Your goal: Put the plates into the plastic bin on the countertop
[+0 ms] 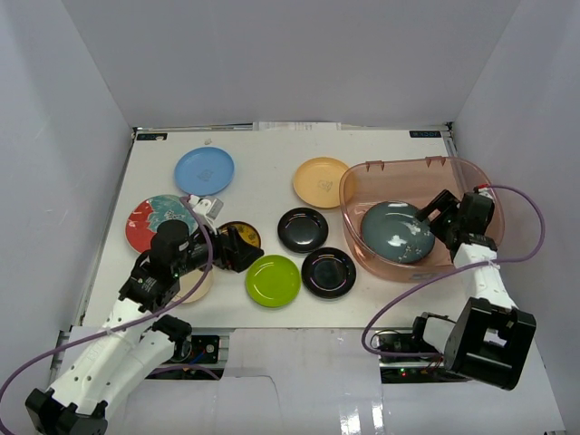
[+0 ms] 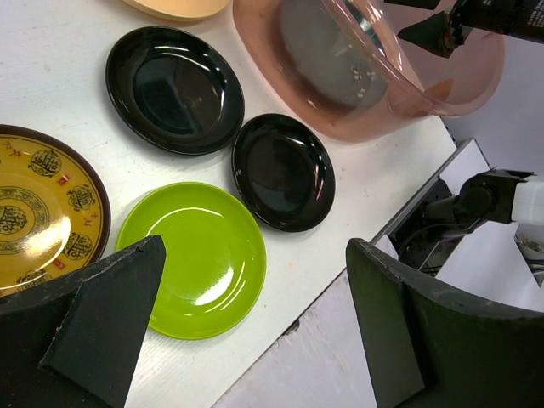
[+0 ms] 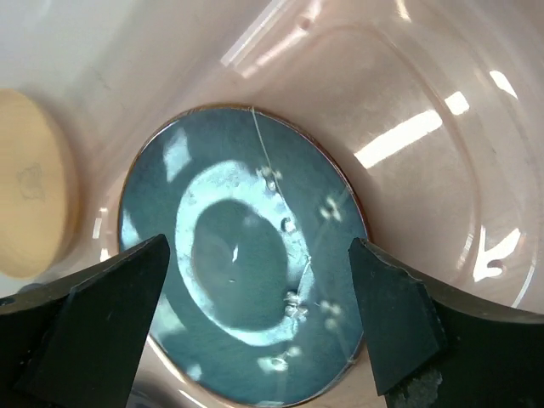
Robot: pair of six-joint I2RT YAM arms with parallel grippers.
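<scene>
The pinkish plastic bin [image 1: 362,186] stands at the right of the white countertop [image 1: 263,172] with a dark teal plate [image 1: 397,232] lying in it. My right gripper [image 1: 433,216] hangs open and empty over that plate [image 3: 246,255]. On the countertop lie a light blue plate [image 1: 204,170], an orange-yellow plate [image 1: 321,181], a red-and-teal plate [image 1: 149,222], a yellow-brown patterned plate [image 1: 245,234], two glossy black plates [image 1: 303,229] [image 1: 329,273], a lime green plate [image 1: 273,280] and a cream plate [image 1: 198,288] partly under my left arm. My left gripper [image 1: 237,251] is open and empty above the lime plate [image 2: 200,255].
White walls enclose the countertop on three sides. The front edge of the table [image 2: 340,280] runs just past the lime plate. The right arm's base and purple cable [image 1: 471,340] sit at the near right.
</scene>
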